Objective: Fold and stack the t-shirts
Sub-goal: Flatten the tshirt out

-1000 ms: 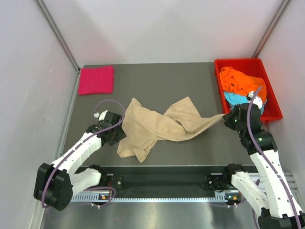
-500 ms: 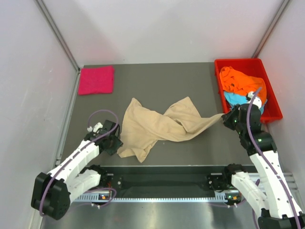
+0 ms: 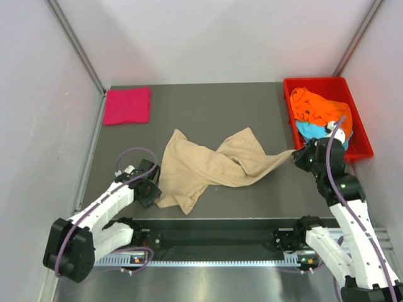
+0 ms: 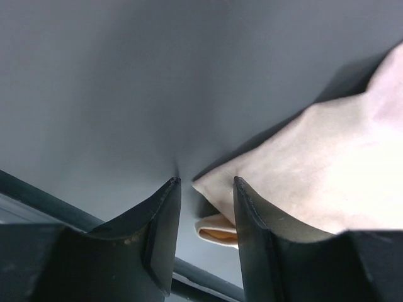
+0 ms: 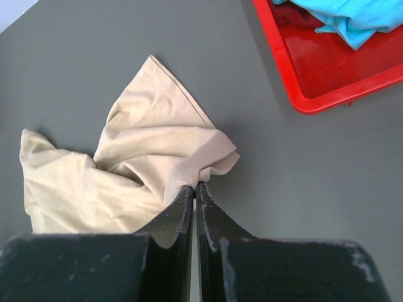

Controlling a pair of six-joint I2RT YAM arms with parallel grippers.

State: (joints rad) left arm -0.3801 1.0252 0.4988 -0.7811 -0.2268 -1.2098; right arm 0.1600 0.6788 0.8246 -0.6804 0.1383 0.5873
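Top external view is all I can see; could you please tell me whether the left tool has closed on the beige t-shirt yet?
Observer: Not yet. The left wrist view shows the left tool open, with a corner of the beige t-shirt lying at the gap between its fingers.
Operator: And the right tool, please?
Observer: Its wrist view shows the right tool shut on a pinched fold of that shirt.

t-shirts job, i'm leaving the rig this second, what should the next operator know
Right hand: shut on a fold of the beige t-shirt.
Left hand: open at that shirt's near-left edge, not gripping.
Done: pink t-shirt folded, far-left corner.
Waiting: orange t-shirt and light blue t-shirt, bunched in the red tray.
Left: fold those three, stack all four.
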